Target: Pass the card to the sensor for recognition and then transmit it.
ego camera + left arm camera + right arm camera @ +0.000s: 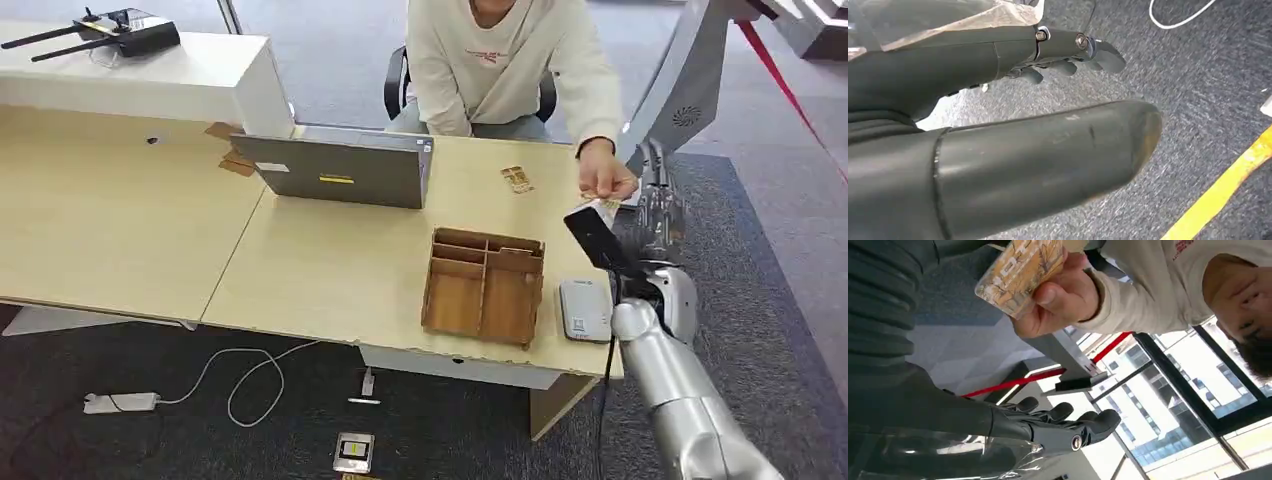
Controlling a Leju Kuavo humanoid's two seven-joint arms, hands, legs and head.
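Observation:
A patterned card (604, 209) (1020, 271) is pinched in a seated person's hand (604, 178) (1060, 297) above the desk's right end. My right hand (656, 212) (1053, 426) is raised just beside it, fingers stretched out and apart, with nothing between them and a gap between them and the card. The white card sensor (585, 310) lies flat on the desk below, near the front right corner. My left hand (1013, 50) hangs over the grey carpet, fingers loosely extended and holding nothing.
A wooden divided tray (485, 285) sits left of the sensor. A grey laptop (340, 170) stands at the desk's back, with another small card (517, 179) lying to its right. A power strip and white cable (240, 385) lie on the floor in front.

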